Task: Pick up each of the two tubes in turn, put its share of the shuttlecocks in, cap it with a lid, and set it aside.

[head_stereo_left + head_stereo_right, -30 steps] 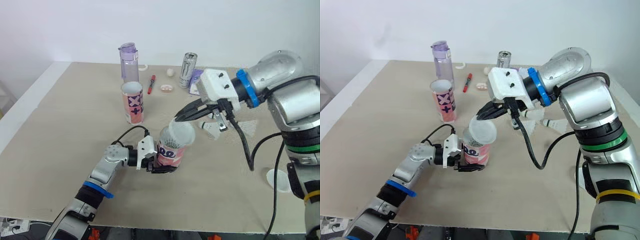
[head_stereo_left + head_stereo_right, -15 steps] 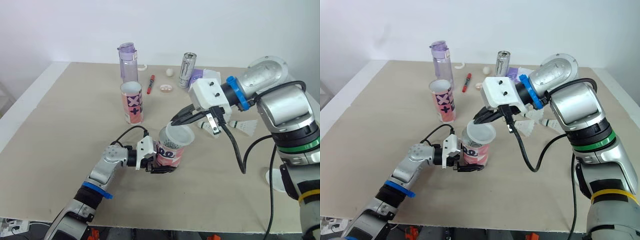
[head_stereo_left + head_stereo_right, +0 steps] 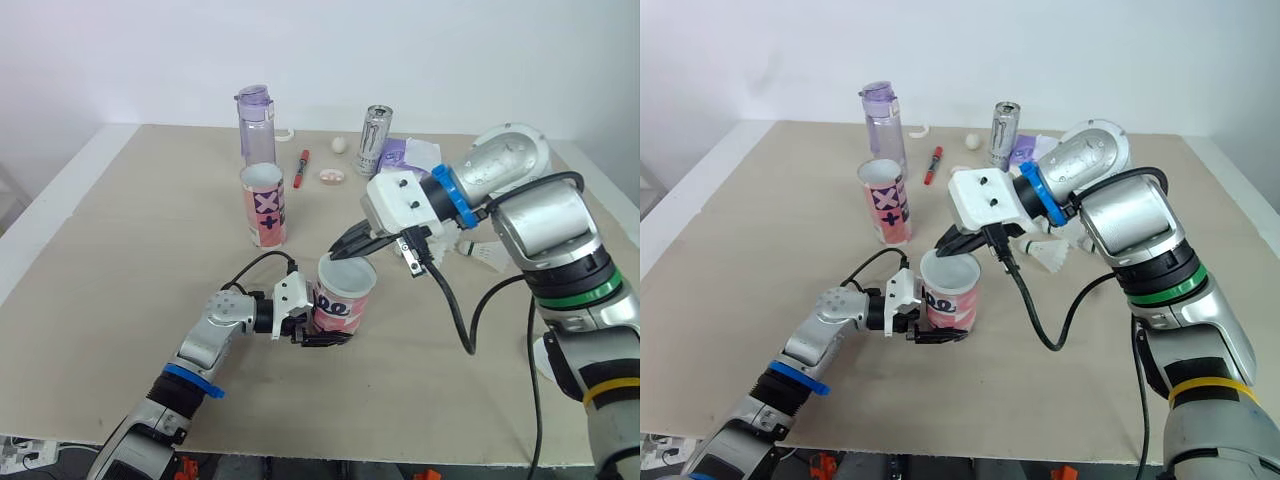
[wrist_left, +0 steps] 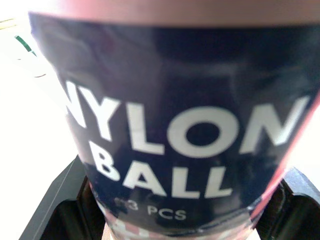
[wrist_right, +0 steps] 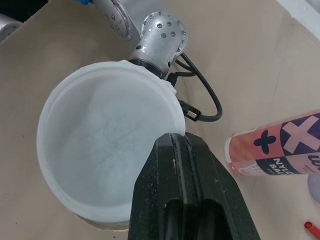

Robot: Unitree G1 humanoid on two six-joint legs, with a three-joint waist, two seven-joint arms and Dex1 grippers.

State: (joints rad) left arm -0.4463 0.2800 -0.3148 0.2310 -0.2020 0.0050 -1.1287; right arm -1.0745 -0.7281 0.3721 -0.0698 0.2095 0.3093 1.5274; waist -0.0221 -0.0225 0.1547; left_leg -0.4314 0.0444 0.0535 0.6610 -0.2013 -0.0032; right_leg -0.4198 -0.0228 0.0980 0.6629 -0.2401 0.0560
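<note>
Our left claw [image 3: 316, 328] is clamped around the lower part of the tube [image 3: 345, 303] and holds it upright. Directly under our right claw [image 3: 342, 250], the lid [image 5: 105, 150] sits across the tube's mouth, with its rim pinched between the closed fingers. To cap it well, we judge we should keep the lid level, press straight down with the tube held steady, and only then let go. Loose shuttlecocks [image 3: 487, 256] lie beyond the right claw.
</note>
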